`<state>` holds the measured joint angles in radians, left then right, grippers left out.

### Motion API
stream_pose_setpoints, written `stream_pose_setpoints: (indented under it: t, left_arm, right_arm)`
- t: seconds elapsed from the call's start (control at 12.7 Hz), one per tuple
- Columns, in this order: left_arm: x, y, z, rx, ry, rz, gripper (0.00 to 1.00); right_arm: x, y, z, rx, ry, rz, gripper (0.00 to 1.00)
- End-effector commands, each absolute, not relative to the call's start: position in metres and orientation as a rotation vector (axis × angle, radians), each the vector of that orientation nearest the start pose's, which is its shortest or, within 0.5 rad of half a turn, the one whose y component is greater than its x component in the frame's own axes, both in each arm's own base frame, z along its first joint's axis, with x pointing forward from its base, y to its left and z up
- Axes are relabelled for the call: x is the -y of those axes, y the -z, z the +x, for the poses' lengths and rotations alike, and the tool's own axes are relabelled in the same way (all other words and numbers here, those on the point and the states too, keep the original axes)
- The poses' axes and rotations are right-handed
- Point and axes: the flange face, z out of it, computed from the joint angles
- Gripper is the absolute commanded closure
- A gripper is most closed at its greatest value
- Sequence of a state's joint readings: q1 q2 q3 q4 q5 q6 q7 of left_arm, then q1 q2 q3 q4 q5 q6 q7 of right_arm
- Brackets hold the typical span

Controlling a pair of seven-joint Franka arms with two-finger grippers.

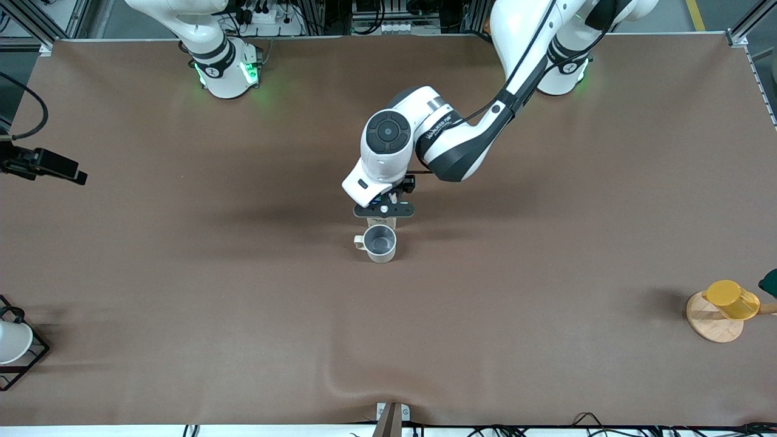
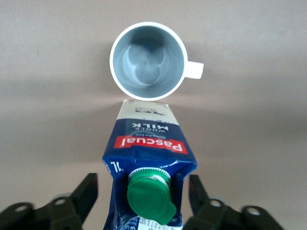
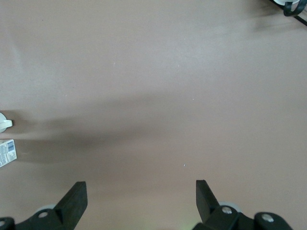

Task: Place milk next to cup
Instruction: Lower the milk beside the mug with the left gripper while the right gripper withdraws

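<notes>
**A:** How far along does the job look?

**B:** Nearly finished, I'd say. The milk (image 2: 148, 163) stands upright on the table right beside the cup (image 2: 147, 61), with barely a gap showing between them in the left wrist view. In the front view the carton sits just farther from the camera than the cup, mostly hidden under the left gripper (image 1: 384, 210).

**A:** Is that gripper holding the carton?

**B:** No. Its fingers (image 2: 86, 191) stand spread on either side of the carton, with a clear gap on each side, so the milk is free. What seems left is only for the arm to lift away without knocking it.

**A:** And the other arm?

**B:** The right gripper (image 3: 139, 199) waits over bare table, jaws wide apart and empty.

**A:** What does the carton look like?

**B:** A small gable-top box, dark blue and white, with a red label band and a round green cap (image 2: 149, 198). The cup is a pale mug with a grey inside, its small handle (image 2: 194, 70) pointing sideways, not toward the carton.
</notes>
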<state>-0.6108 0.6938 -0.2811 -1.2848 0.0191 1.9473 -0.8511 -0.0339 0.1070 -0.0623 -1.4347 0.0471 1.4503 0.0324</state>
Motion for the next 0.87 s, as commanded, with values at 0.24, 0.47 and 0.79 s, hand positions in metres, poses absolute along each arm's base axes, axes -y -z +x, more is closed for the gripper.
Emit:
stream_pose_setpoints:
  t: [0.24,0.47,0.79]
  left_arm:
    - [0.501,-0.512,0.487,0.144,0.030,-3.264,0.00]
    - [0.396,-0.590,0.527,0.375,0.124,-3.214,0.00]
    - [0.258,-0.625,0.565,0.313,0.101,-3.111,0.00]
  right_arm:
    - [0.060,-0.611,0.544,-0.151,-0.066,-3.107,0.00]
    - [0.052,-0.615,0.535,-0.176,-0.055,-3.104,0.00]
    - [0.052,-0.620,0.538,-0.195,-0.038,-3.097,0.00]
